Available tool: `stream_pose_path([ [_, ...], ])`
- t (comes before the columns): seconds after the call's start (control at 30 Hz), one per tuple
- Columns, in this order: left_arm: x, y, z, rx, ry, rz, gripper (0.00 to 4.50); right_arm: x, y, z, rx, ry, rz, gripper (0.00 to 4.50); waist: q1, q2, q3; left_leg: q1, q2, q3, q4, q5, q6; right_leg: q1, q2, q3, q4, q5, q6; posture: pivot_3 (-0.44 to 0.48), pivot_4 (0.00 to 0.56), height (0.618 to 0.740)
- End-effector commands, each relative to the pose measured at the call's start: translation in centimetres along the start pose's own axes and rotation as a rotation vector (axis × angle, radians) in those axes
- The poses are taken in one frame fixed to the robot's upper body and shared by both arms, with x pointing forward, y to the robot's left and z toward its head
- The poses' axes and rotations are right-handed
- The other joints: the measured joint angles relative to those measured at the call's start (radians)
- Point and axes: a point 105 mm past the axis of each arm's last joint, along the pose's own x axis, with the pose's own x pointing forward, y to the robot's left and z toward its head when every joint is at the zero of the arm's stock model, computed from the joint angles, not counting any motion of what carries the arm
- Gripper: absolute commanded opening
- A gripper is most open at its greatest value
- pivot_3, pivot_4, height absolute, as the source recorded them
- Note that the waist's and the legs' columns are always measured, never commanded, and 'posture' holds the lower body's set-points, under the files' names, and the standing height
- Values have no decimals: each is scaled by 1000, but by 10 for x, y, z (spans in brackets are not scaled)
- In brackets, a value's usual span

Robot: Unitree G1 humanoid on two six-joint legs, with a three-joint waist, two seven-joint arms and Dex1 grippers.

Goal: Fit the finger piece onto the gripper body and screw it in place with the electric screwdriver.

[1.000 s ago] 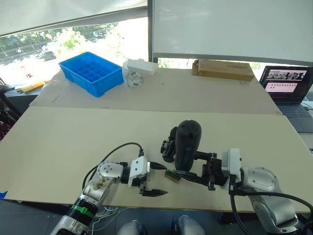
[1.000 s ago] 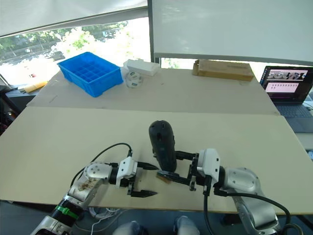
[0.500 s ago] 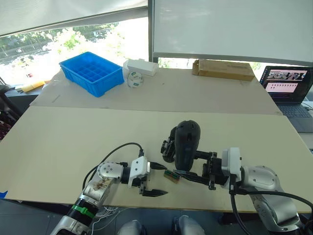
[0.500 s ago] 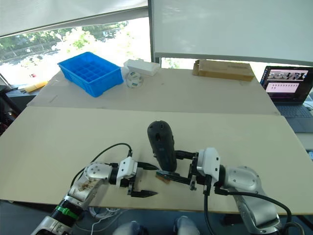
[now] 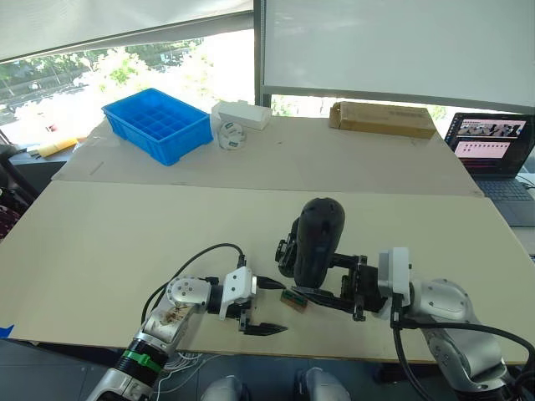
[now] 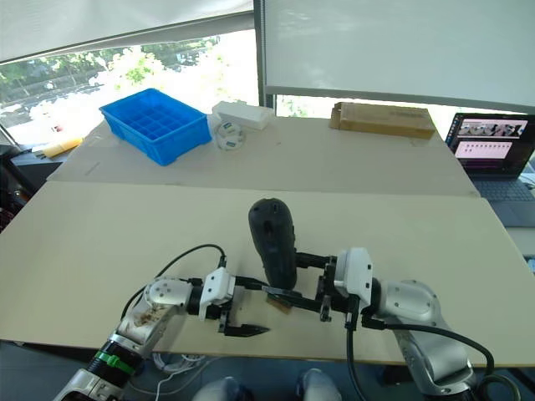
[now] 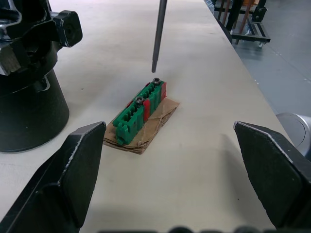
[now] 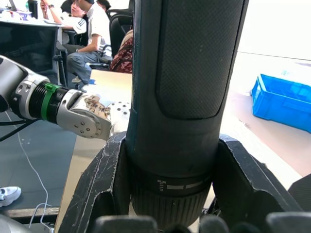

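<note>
One gripper busy: right gripper (image 5: 328, 294) clamps the thick black cylindrical electric screwdriver (image 5: 316, 242) upright, thin bit just above the small green screw block (image 7: 140, 110); looks top-heavy, so low grip's smart. Left gripper (image 5: 261, 306) gapes wide nearby.

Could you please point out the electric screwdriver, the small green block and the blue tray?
Black cylindrical electric screwdriver (image 6: 274, 242), right eye view, mid-handle.
Small green block on tan card (image 7: 138, 112), left wrist view, green top.
Blue plastic compartment tray (image 5: 185, 139), left eye view, near wall.
</note>
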Motion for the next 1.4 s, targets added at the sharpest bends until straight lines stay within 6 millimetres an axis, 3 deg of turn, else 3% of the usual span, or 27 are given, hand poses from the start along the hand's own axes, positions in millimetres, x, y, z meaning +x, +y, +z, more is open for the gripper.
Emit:
stream_pose_path([
  [0.03, 3, -10, -13, -52, 24, -30, 4500, 0, 3, 11, -43, -42, 9, 1943, 0, 0, 0, 0, 0, 0, 0, 0, 0, 0, 0, 0, 0, 0, 0, 0, 150, 740],
  [1.4, 5, -12, -14, -58, 26, -36, 4500, -3, 2, 9, 13, -47, 9, 1943, 0, 0, 0, 0, 0, 0, 0, 0, 0, 0, 0, 0, 0, 0, 0, 0, 150, 740],
])
